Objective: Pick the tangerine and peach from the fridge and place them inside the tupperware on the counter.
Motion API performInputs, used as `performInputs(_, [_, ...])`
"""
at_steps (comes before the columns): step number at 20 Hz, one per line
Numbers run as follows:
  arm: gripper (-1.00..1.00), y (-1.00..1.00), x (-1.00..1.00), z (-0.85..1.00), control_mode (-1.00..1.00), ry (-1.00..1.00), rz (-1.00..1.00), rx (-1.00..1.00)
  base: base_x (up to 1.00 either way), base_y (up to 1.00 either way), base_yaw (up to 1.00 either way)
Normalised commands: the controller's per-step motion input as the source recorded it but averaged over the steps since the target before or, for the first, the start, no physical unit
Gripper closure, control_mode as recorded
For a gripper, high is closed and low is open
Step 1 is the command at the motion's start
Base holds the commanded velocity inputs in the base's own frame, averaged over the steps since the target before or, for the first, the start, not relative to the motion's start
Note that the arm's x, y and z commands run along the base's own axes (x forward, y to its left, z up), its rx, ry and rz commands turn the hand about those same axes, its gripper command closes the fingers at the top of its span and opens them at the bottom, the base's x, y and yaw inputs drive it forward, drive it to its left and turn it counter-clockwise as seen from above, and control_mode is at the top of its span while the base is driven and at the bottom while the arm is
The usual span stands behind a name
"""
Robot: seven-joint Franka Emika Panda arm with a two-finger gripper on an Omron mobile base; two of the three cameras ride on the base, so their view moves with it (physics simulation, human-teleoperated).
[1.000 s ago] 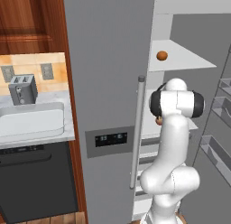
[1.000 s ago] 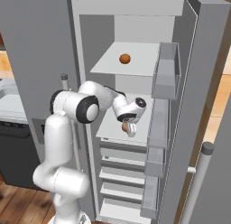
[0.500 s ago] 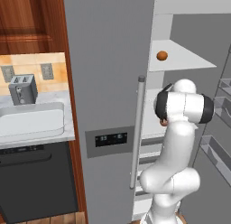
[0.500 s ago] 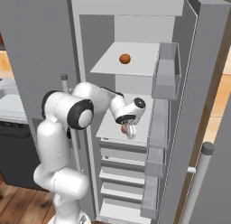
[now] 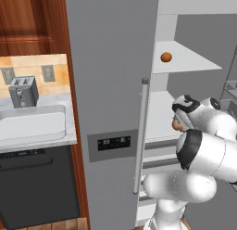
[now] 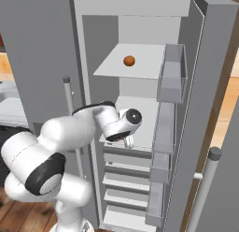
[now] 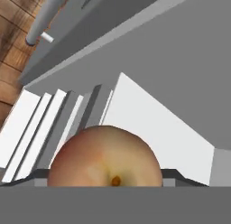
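Observation:
My gripper (image 7: 104,177) is shut on the peach (image 7: 104,156), a pale pinkish-orange fruit with a red blush that sits between the fingertips. In the left base view the peach (image 5: 176,125) shows at the hand, over the middle shelf of the open fridge (image 5: 111,85). The gripper (image 6: 127,141) points down at that shelf's front edge. On the upper shelf lies the deep orange tangerine (image 5: 166,57) (image 6: 129,61), untouched. Left of the fridge, the white tupperware (image 5: 30,124) rests on the counter (image 5: 41,143).
A grey toaster (image 5: 23,91) stands behind the tupperware. The fridge's long bar handle (image 5: 140,136) hangs just left of my arm. The open door with its bins (image 6: 168,81) stands to the right. White drawers (image 6: 126,179) stack below the middle shelf.
The arm has folded back toward the base and its elbow has swung nearer the cameras. The hand with the peach has shifted slightly toward the shelf's front. The tangerine stayed put.

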Motion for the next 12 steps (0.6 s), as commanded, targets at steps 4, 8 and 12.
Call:
performInputs(4, [1.0,0.26,-1.0,0.86,-1.0,0.01,0.0,-0.02,0.0,0.0,0.0])
performInputs(8, [1.0,0.04,-1.0,1.0,-1.0,0.1,0.0,0.0,0.0,0.0,0.0])
performInputs(12, [1.0,0.0,-0.99,1.0,-1.0,0.22,0.0,0.0,0.0,0.0,0.0])
